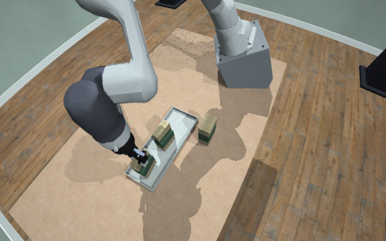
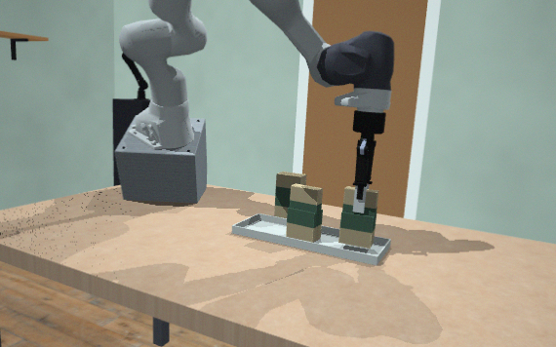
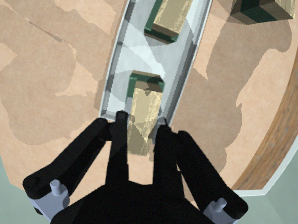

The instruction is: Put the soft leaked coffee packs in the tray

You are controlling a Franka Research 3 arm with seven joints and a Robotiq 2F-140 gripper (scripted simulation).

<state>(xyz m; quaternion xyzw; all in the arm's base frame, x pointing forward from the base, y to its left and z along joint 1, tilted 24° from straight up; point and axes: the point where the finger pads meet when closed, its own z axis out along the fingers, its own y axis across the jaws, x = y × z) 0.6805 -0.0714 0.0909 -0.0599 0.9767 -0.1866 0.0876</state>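
My gripper (image 1: 141,156) (image 2: 360,197) (image 3: 142,108) is shut on the top of a tan and green coffee pack (image 1: 145,167) (image 2: 357,226) (image 3: 147,96). It holds the pack upright, low inside the near end of the grey tray (image 1: 153,187) (image 2: 262,229) (image 3: 113,72). I cannot tell whether the pack touches the tray floor. A second pack (image 1: 163,133) (image 2: 304,219) (image 3: 174,2) stands upright in the middle of the tray. A third pack (image 1: 208,128) (image 2: 284,187) stands on the table just outside the tray, beside its far end.
The robot's grey base block (image 1: 244,64) (image 2: 162,166) stands at the back of the table. The table edge (image 2: 165,302) runs along the front. A black post (image 1: 385,68) stands off the table to the right.
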